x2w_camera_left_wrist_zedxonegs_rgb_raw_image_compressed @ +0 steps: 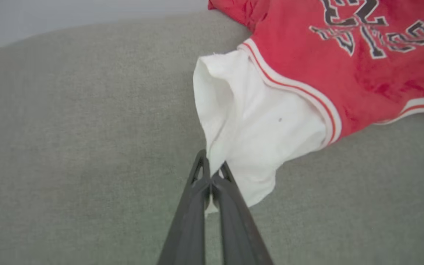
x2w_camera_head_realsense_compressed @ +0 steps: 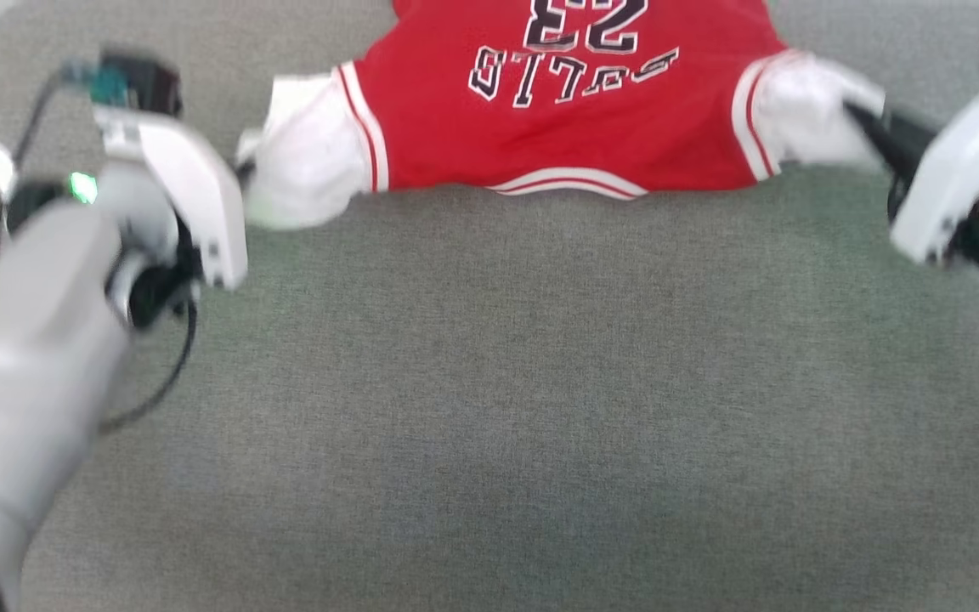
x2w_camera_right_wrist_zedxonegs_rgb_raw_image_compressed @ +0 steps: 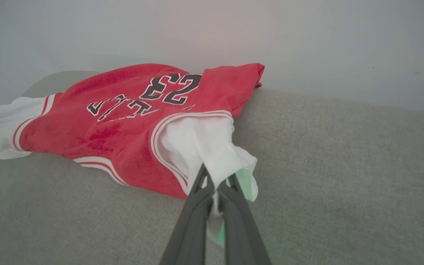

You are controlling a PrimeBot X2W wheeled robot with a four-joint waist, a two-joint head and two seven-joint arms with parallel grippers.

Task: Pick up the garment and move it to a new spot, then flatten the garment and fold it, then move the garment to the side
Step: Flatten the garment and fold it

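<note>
Red jersey-style garment [x2w_camera_head_realsense_compressed: 566, 144] with white sleeves, red-and-white striped trim and black white-outlined lettering lies at the far side of the grey-green woven cloth surface [x2w_camera_head_realsense_compressed: 489, 382]; its top runs out of the head view; the lettering and the number 23 read upside down from the head camera; a curved striped trim edge faces the robot.

Garment is stretched sideways between the two arms, one sleeve out to each side; near half of the surface is bare cloth.

Left gripper [x2w_camera_left_wrist_zedxonegs_rgb_raw_image_compressed: 212, 163]: two long dark fingers pressed together, jaws closed, pinching the lower edge of the left sleeve [x2w_camera_left_wrist_zedxonegs_rgb_raw_image_compressed: 248, 125]; white cloth is caught between the fingertips and hangs past them.

Right gripper [x2w_camera_right_wrist_zedxonegs_rgb_raw_image_compressed: 217, 176]: jaws closed as well, clamped on the end of the right sleeve [x2w_camera_right_wrist_zedxonegs_rgb_raw_image_compressed: 204, 147]; sleeve fabric bunches over and between the fingers, with a greenish tint on the cloth just beside them.

Right wrist view: red body is wrinkled, its far corner humped up near the pale wall [x2w_camera_right_wrist_zedxonegs_rgb_raw_image_compressed: 307, 44]; cannot tell whether the whole body rests flat on the surface.

Head view is blurred on both pale forearms.
</note>
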